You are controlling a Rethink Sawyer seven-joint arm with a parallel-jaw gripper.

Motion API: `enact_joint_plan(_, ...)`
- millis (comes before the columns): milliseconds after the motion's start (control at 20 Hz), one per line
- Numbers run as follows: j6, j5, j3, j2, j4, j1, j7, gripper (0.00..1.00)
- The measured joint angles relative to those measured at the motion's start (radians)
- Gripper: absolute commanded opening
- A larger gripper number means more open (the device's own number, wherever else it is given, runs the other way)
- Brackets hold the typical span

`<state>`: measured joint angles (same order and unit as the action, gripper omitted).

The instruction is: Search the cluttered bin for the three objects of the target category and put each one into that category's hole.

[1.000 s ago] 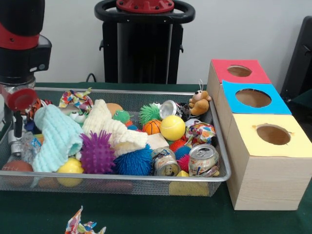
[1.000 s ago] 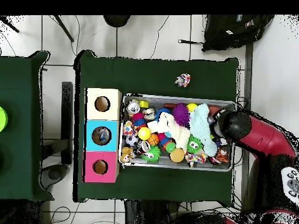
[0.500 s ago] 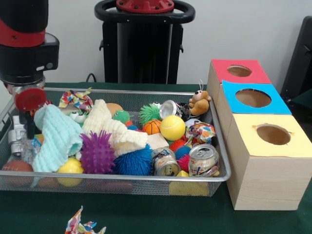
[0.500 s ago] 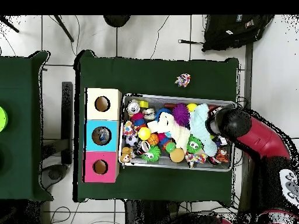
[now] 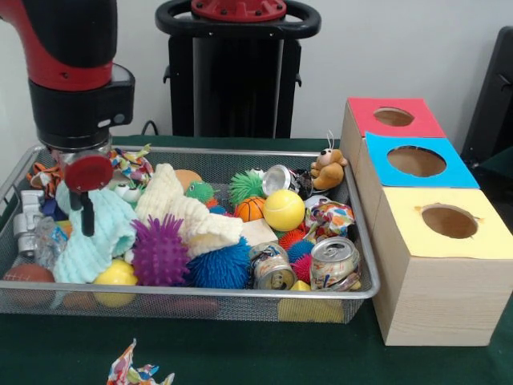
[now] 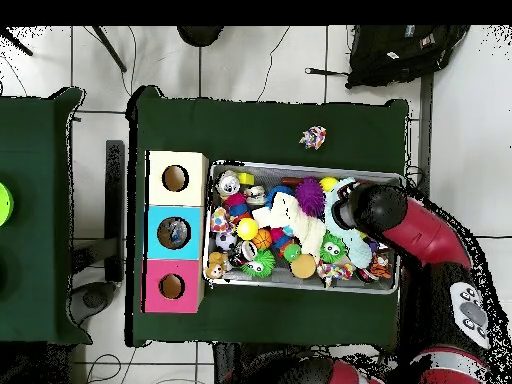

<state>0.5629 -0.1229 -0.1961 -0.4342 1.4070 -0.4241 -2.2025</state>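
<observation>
Wire-mesh metal bin point(image 5: 200, 303) on the green table holds a dense jumble: a pale mint knitted cloth point(image 5: 94, 233), a cream knitted cloth point(image 5: 180, 210), a purple spiky rubber ball point(image 5: 159, 253), a blue spiky ball point(image 5: 220, 268), a smooth yellow ball point(image 5: 284, 210) and crushed drink cans point(image 5: 334, 263). Beside the bin stands a row of wooden boxes with round holes — red-topped point(image 5: 393, 117), blue-topped point(image 5: 416, 161) and yellow-topped point(image 5: 449, 221). The red-and-black arm's gripper point(image 5: 82, 215) hangs over the mint cloth at the bin's end farthest from the boxes; whether its jaws are spread or closed cannot be told. The target category is not evident, so its three objects cannot be singled out. Judged as a search step: work the cloth aside gently — a slow, shallow sweep should expose what lies beneath without spilling items over the rim.
</observation>
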Motion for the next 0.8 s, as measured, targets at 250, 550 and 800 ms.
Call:
enact_joint_plan(250, 0.0, -0.035, -0.029, 0.028, 0.0, 0.033, -0.03, 1.0)
enact_joint_plan(550, -0.015, -0.035, -0.044, 0.064, -0.001, 0.031, -0.03, 1.0)
enact_joint_plan(800, -0.018, -0.025, -0.048, 0.081, -0.003, 0.019, -0.03, 1.0)
